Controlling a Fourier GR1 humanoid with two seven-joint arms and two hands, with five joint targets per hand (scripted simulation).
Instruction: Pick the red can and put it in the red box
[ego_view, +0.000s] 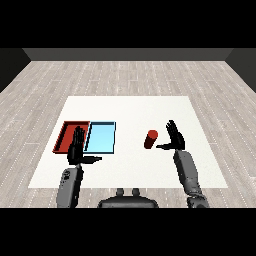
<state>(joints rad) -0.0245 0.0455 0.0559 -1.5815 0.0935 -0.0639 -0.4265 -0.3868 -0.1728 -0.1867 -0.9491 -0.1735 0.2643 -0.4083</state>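
Observation:
The red can (150, 139) stands upright on the white table (130, 110), right of the trays. My right hand (174, 137) is just right of the can, open, fingers straight up and thumb pointing toward the can without touching it. The red tray (65, 131) lies at the table's left, beside the light blue tray (101, 136). My left hand (77, 147) is open, held over the near edge of the red tray and covering part of it, thumb stretched to the right.
The two trays lie side by side with a shared edge. White table surface stretches between the blue tray and the can. The table's near edge runs under both forearms.

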